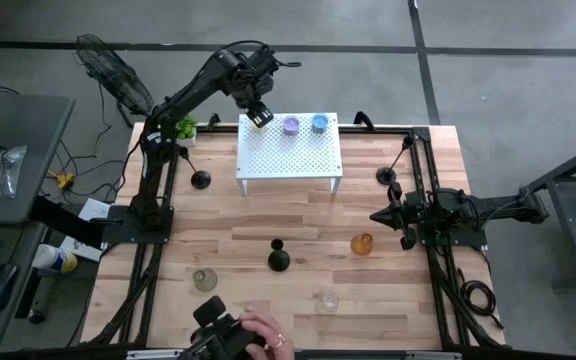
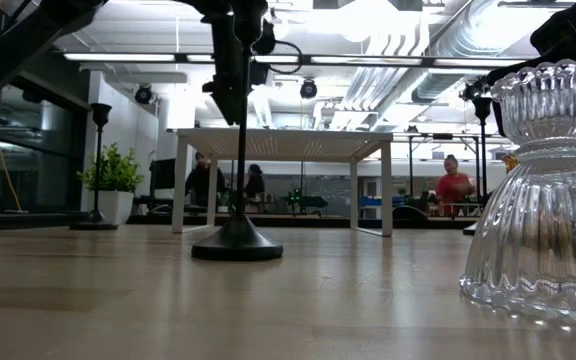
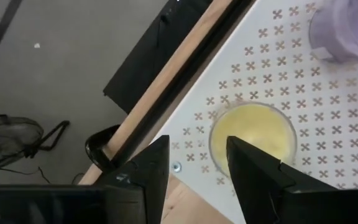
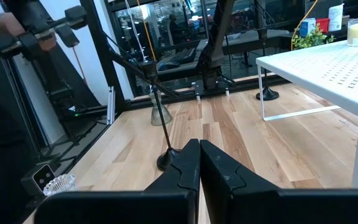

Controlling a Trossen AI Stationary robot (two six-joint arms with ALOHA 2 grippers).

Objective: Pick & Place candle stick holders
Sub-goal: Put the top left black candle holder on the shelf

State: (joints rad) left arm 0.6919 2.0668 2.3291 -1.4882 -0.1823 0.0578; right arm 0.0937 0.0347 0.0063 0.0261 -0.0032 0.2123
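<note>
Yellow cup (image 3: 252, 134) beneath parted left jaws

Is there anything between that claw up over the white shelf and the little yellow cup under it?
Nothing visible does. The left gripper hangs open right over the white perforated shelf, and the yellow cup sits on the shelf just past its fingertips. The purple cup stands apart, further along.
</note>
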